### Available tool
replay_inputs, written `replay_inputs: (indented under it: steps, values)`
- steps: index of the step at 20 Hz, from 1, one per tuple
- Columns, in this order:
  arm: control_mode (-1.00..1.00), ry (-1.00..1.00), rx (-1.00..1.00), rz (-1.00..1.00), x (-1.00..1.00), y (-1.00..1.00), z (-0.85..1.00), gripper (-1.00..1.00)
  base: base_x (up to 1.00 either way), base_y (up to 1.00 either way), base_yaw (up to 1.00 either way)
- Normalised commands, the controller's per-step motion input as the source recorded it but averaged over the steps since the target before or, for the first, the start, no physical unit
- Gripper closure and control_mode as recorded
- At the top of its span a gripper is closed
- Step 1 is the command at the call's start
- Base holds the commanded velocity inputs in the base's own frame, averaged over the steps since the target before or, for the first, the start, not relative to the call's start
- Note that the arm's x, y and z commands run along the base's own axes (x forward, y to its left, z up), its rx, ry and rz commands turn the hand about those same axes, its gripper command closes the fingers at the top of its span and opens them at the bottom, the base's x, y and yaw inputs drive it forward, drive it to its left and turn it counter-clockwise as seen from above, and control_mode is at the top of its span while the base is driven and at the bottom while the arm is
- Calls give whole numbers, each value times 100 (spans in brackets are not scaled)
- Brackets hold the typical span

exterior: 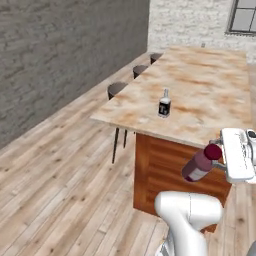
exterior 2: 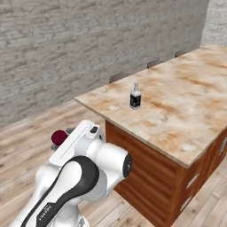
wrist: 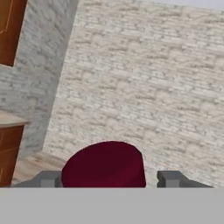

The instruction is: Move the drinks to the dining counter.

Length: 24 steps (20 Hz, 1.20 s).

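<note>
Maroon bottle (exterior: 200,165) pinched between claw (wrist: 109,178) fingers, tilted near table (exterior: 210,90) edge, black bottle (exterior: 164,104) upright on table, label unreadable.

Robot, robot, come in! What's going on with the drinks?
Gripper shut on maroon bottle, short of dining counter. Black bottle already there. Path open.
</note>
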Motion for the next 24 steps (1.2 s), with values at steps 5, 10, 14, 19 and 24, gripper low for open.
replay_inputs:
  steps: [5,10,14,19,24]
  values:
    - [100,0,0,0,0,0,0,100,31,0,-46]
    - [100,0,0,0,0,0,0,100,36,0,-46]
    - [100,0,0,0,0,0,0,100,43,3,-43]
    - [100,0,0,0,0,0,0,100,56,42,-35]
    - [100,0,0,0,0,0,0,100,60,77,-19]
